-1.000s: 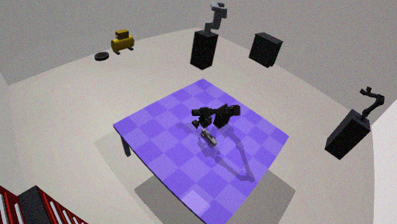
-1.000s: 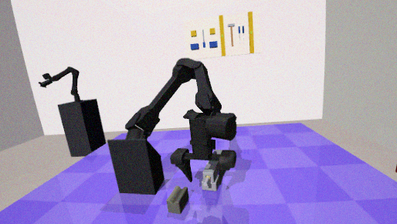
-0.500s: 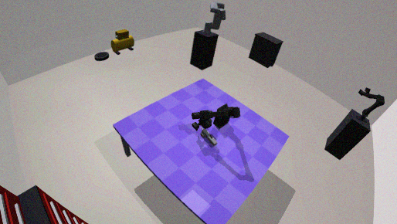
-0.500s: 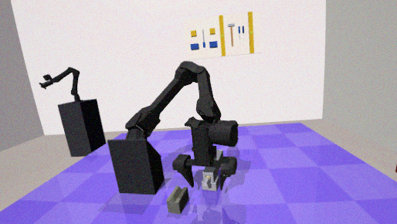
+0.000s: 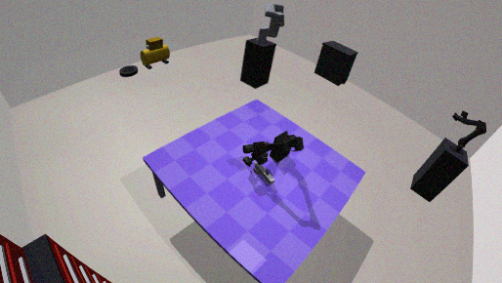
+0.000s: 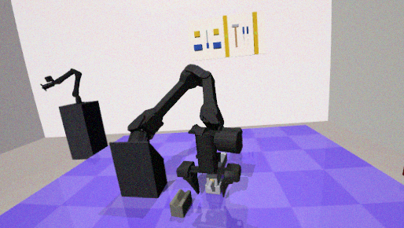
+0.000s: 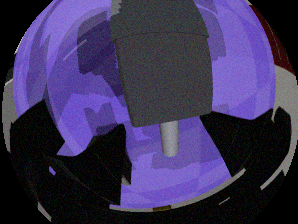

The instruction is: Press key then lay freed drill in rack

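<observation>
Reaches up from the black pedestal [image 5: 278, 157] [image 6: 125, 189], bends at the elbow, and drops with the arm [image 5: 294, 142] [image 6: 191, 75] to low above the purple checkered surface [image 5: 233, 207] [image 6: 296, 196] [image 7: 245, 85]. Taking the grey housing [image 5: 265, 175] [image 6: 213, 189] [image 7: 165, 75] as landmark, has the pincer [image 5: 254, 162] [image 6: 210, 189] [image 7: 164, 120] right by it, spread, with nothing pinched. In the exterior view, shows one dark finger to each side of the housing, both pointing down; whether touching it, cannot tell.

In the wrist view, runs a pale round rod [image 7: 170, 140], apparently the drill, out of the near end of the housing, into the space between the fingers and apart from both. Lies against no finger there, and juts straight on from the housing. How far seated inside, cannot tell. Cannot make out the key for certain in any view.

Nearer to the exterior camera than the housing, and apart from it, stands upright on the surface as a small dark greyish block with a notched top: the rack [image 6: 180, 206]. Holds no drill in that notch. On the same side of the housing as the rack, but farther back, rises as the pedestal. Well beyond the housing in the exterior view, hangs on the white wall as a tool panel [image 6: 211, 40].
</observation>
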You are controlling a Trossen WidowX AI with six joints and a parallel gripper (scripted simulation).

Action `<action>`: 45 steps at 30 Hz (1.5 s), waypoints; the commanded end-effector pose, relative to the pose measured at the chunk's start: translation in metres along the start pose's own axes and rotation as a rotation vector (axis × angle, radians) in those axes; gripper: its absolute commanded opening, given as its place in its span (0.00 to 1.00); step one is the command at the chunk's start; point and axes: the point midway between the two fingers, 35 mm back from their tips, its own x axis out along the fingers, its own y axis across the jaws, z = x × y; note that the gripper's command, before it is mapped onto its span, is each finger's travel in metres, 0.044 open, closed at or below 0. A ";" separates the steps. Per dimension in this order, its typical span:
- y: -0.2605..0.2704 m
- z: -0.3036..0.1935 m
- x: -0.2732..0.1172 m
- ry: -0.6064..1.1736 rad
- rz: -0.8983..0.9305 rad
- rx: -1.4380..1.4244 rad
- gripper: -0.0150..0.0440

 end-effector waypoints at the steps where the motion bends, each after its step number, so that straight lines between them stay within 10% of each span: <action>1: 0.000 0.000 0.000 0.000 0.000 -0.001 0.78; 11: 0.000 0.000 0.000 0.000 0.000 -0.001 0.33; 45: 0.000 -0.035 -0.001 -0.002 0.002 0.004 0.25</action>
